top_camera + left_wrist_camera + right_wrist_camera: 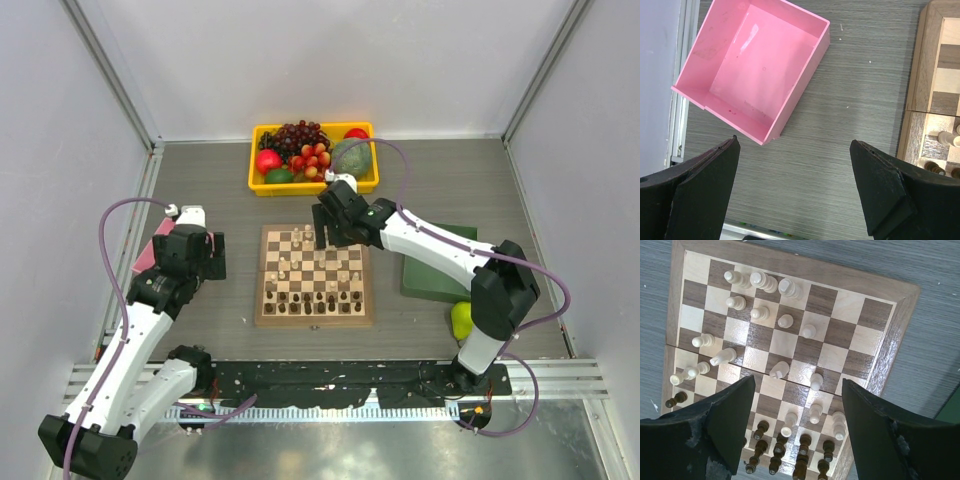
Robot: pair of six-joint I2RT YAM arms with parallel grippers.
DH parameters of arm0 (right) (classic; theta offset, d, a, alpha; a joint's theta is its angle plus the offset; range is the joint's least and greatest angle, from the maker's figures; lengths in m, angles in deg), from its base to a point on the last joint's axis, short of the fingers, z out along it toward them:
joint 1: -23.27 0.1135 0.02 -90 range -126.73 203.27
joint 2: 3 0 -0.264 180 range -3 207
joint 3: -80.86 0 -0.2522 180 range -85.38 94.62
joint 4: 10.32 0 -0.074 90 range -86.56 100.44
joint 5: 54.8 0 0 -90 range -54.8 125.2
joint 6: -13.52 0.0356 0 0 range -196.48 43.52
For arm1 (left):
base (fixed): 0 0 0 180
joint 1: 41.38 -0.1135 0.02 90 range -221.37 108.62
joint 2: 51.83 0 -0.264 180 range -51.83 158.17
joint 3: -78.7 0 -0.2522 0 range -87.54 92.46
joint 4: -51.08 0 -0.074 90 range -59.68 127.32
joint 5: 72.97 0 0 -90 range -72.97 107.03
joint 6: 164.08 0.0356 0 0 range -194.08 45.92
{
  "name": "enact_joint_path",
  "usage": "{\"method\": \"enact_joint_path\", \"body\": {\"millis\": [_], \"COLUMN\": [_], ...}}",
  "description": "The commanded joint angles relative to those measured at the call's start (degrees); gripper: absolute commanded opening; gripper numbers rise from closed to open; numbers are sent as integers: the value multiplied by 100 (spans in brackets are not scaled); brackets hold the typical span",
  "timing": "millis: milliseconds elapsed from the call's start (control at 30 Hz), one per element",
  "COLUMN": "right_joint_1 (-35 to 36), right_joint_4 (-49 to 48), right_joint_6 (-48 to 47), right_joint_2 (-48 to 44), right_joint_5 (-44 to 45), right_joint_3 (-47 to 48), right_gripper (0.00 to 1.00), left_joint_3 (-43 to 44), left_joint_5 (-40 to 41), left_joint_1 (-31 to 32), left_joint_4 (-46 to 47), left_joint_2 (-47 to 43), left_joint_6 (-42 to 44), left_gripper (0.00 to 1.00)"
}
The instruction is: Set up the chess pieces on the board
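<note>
The board [267, 311] lies mid-table. Cream-white pieces [300, 240] stand scattered over its far and middle rows, and dark brown pieces [315, 300] stand in its two near rows. In the right wrist view the board [892, 325] fills the frame. Several white pieces [785, 320] stand upright there, and the dark pieces [802, 450] are at the bottom. My right gripper [797, 412] [322, 236] hovers open and empty above the board. My left gripper [795, 190] [205, 260] is open and empty over bare table, left of the board [920, 75].
An empty pink tray [798, 80] [145, 255] lies left of the board. A green tray [440, 270] lies to the right under the right arm, with a yellow-green fruit [461, 320] near it. A yellow bin [262, 185] of fruit stands behind the board.
</note>
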Motion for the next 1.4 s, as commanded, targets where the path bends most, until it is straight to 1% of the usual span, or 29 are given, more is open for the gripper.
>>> {"method": "enact_joint_path", "body": {"millis": [0,133,300,433,533,767,867,1000,1167,1367], "right_joint_1": [30,162,293,294,276,188,179,179,92,83], "right_joint_4": [-75,-181,-137,56,153,188,179,285,399,408], "right_joint_6": [38,47,47,38,126,583,653,706,864,900], "right_joint_2": [-253,-156,-33,-156,-401,-1052,-1175,-1114,-956,-877], "right_joint_5": [-254,-431,-440,60,394,334,228,158,-26,-115], "right_joint_3": [76,67,243,173,-107,-951,-1163,-1260,-1339,-1427], "right_gripper": [77,77,76,76,76,74,71,67,57,51], "left_joint_3": [10,19,28,37,37,37,46,54,63,54], "left_joint_5": [111,94,94,76,59,59,24,15,15,-29], "left_joint_1": [-23,-23,-23,-23,-23,-23,-23,-32,-32,-23], "left_joint_4": [50,41,32,32,32,15,15,15,-3,6], "left_joint_2": [-25,10,10,45,72,72,89,116,124,151], "left_joint_6": [65,73,73,73,91,100,100,109,109,117], "left_gripper": [100,100,99,100,100,99,99,99,100,100]}}
